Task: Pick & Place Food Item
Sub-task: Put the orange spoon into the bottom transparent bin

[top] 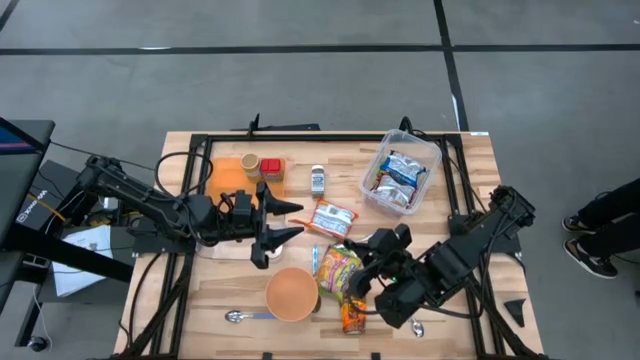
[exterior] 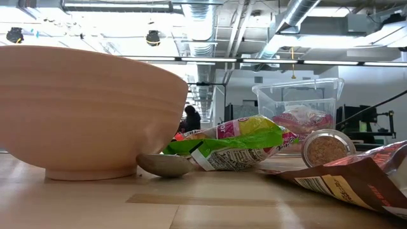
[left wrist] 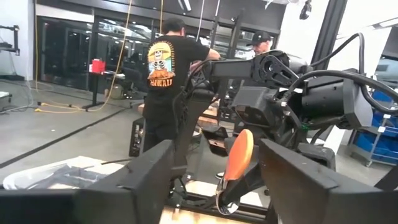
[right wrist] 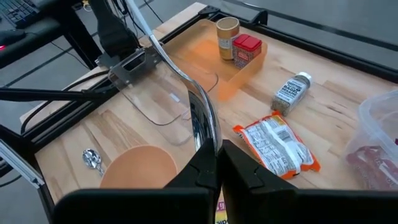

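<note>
My right gripper (right wrist: pixel 217 152) hangs over the table's near middle (top: pixel 368 248), shut on a shiny metal utensil (right wrist: pixel 200 112) that looks like a spoon. My left gripper (top: pixel 298 220) is raised left of centre, open and pointing toward the right arm, with the utensil's oval end (left wrist: pixel 239 155) showing beyond its fingertips. Food packets lie flat on the table: an orange-and-white one (top: pixel 332 218), a green-and-yellow one (top: pixel 338 268) and an orange one (top: pixel 352 316). A tan bowl (top: pixel 292 293) stands at the near middle. My right gripper pinches the wide end of the utensil (right wrist: pixel 210 140) between its two shut fingers, which come slanting down from the table's near right. The utensil runs on past the fingertips, its narrow end (left wrist: pixel 239 155) standing upward. It is lifted clear of the table.
A clear tub (top: pixel 432 152) holding packets stands at the far right. An orange tray (top: pixel 225 172) with a tin and a red box sits at the far left, a spice bottle (top: pixel 318 181) beside it. A spoon (top: pixel 235 316) lies near the front edge. People stand beyond the table.
</note>
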Controlling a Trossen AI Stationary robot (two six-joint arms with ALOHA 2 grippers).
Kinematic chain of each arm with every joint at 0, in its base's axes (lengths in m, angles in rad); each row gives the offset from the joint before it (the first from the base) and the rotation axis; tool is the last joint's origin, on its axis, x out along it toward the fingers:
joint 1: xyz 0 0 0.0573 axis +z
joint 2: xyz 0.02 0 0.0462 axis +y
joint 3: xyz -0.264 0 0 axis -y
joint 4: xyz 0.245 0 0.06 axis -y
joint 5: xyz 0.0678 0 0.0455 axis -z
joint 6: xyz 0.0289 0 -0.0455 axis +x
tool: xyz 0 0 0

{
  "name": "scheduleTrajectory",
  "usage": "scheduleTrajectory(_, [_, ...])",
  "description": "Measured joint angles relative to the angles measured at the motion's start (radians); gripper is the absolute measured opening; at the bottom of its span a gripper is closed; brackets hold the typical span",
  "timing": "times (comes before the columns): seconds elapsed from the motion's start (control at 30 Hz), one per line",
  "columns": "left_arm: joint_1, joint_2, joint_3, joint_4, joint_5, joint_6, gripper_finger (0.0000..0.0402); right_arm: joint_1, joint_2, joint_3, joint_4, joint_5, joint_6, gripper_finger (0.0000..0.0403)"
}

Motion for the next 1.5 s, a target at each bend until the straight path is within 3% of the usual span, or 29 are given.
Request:
scheduleTrajectory(0.13, [0.000,0.000,0.000,0.000,-0.001,0.000,0.0164,-0.001,0.000,0.000,0.000,0.000,0.000,0.0000])
scheduleTrajectory(0.3, [0.000,0.000,0.000,0.000,0.004,0.000,0.0044,-0.001,0.000,0.000,0.005,0.000,0.000,0.0000])
scheduleTrajectory(0.37, [0.000,0.000,0.000,-0.001,0.005,0.007,0.0015,-0.001,0.000,0.000,0.012,-0.005,0.001,0.0000])
scheduleTrajectory(0.53, [-0.001,0.000,0.000,-0.003,-0.010,0.008,0.0006,0.001,0.000,0.000,0.019,0.004,0.004,0.0017])
scheduleTrajectory(0.77, [-0.002,-0.023,0.001,-0.039,-0.132,0.001,0.0002,0.000,0.000,0.000,-0.012,0.070,0.061,0.0082])
scheduleTrajectory(1.03, [-0.013,-0.093,0.002,-0.297,-0.309,-0.090,0.0001,0.016,0.000,0.000,-0.127,0.068,0.186,0.0163])
scheduleTrajectory(1.3, [-0.095,-0.175,0.001,-0.681,-0.560,-0.428,0.0001,0.024,0.000,0.000,-0.218,0.064,0.263,0.0195])
scheduleTrajectory(1.5, [-0.150,-0.205,0.001,-1.025,-0.591,-0.807,0.0001,0.020,0.000,0.000,-0.230,0.064,0.258,0.0189])
